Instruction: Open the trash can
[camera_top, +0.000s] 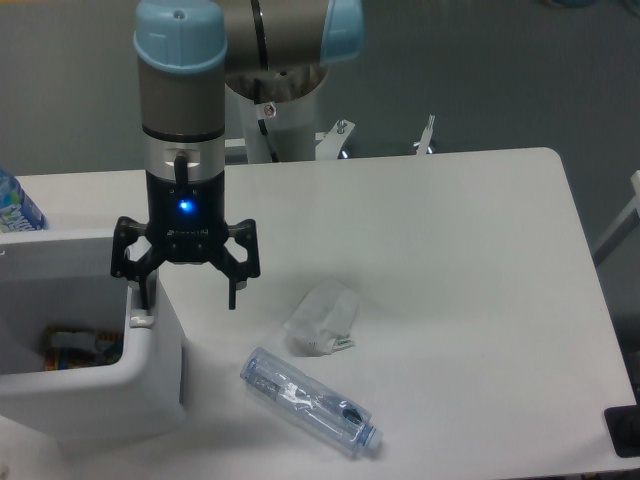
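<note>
One finger (147, 298) pressed the button strip (140, 320) of the trash can (95, 395), lower left of frame, lid already open; fingers spread, gripping nothing. Risk: withdrawing carelessly could snag the rim.

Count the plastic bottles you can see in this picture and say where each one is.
2. One clear bottle lies on its side on the table, front centre. Another bottle shows partly at the left edge, behind the trash can. More may be hidden.
</note>
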